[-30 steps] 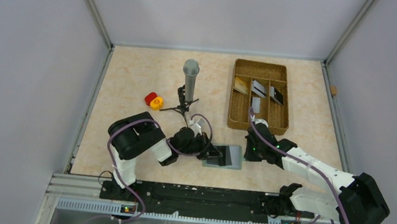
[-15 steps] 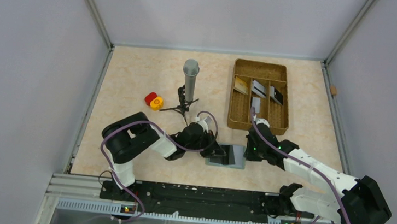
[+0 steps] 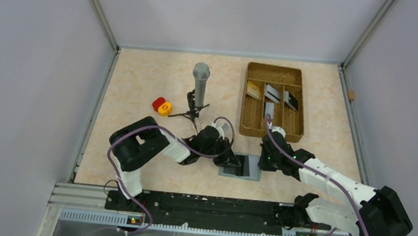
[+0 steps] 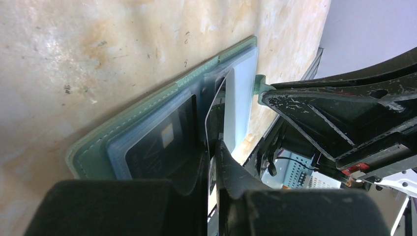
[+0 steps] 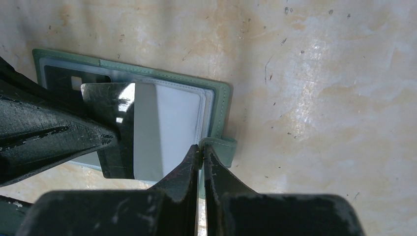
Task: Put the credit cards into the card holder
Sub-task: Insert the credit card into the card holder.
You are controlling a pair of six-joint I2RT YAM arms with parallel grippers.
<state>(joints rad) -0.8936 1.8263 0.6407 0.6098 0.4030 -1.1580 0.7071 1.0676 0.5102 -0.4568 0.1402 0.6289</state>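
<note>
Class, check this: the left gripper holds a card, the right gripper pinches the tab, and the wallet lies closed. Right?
No: the wallet lies open, as the right wrist view shows. The left gripper holds a card and the right gripper pinches the tab.

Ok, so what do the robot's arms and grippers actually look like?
Both the left arm and right arm have white links between bulky black joint housings, with a purple cable looping along each. A small green light glows near the right wrist. The jaws are matte black, wedge-shaped, tapering to narrow tips, and scuffed with pale flecks.
</note>
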